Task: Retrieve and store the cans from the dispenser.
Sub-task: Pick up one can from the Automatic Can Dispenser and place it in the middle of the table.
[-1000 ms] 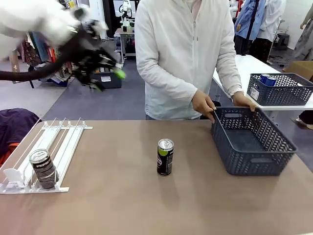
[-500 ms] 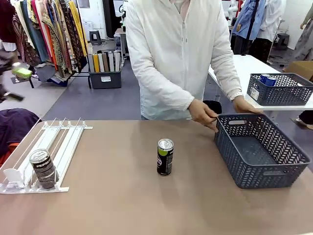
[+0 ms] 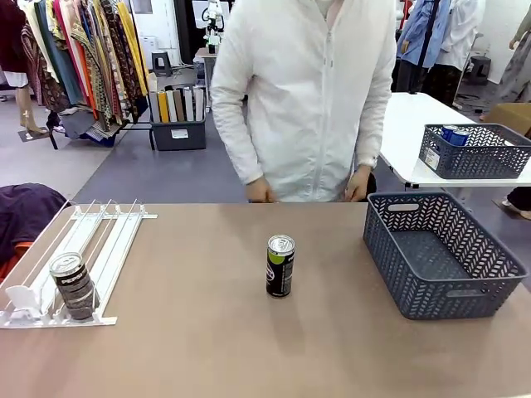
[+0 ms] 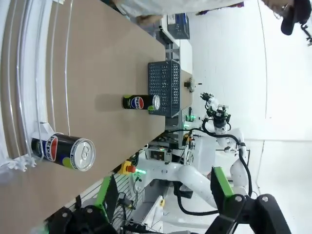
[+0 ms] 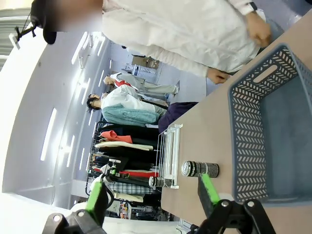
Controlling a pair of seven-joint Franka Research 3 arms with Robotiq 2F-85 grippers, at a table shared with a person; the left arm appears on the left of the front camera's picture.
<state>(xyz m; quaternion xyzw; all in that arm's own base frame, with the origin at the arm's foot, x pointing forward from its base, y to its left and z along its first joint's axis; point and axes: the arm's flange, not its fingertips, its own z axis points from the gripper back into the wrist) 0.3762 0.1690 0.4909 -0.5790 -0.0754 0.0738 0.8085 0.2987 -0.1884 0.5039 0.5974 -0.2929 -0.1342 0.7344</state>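
The left gripper (image 4: 161, 185) and the right gripper (image 5: 151, 190) both hang with jaws wide apart, gripping nothing. One dark can (image 3: 75, 286) sits at the dispenser's (image 3: 99, 239) stop end. A second can (image 3: 280, 266) stands mid-table, well apart from the empty grey basket (image 3: 444, 292). A farther basket (image 3: 474, 159) holds blue cans (image 3: 454, 133).

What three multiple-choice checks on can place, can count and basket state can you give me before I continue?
1. Where in the dispenser is the loaded can? A near stop-tab end; B far end; C outside the lanes.
2. How many cans stand on the brown table? A one; B two; C four.
3. The near basket is: A empty; B holding cans; C overturned.
1 A: it stands by the tabs nearest the robot. 2 B: the loaded can plus the middle can. 3 A: its floor shows bare.
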